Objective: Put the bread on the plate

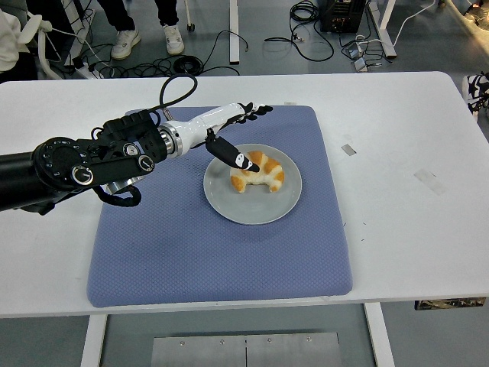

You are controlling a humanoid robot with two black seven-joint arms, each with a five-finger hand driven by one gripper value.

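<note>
While the bread (258, 170) lies on the grey plate (252, 205) in the middle of the blue mat (191, 252), the left hand (233, 134) hovers over the plate's far left rim, fingers spread, gripping nothing.

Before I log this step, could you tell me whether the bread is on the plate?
On. The bread lies wholly inside the grey plate's rim; the left robot hand is open above it.

Matt textured cloth mat (199, 252); smooth grey plate (252, 210); crusty bread (260, 173)
</note>
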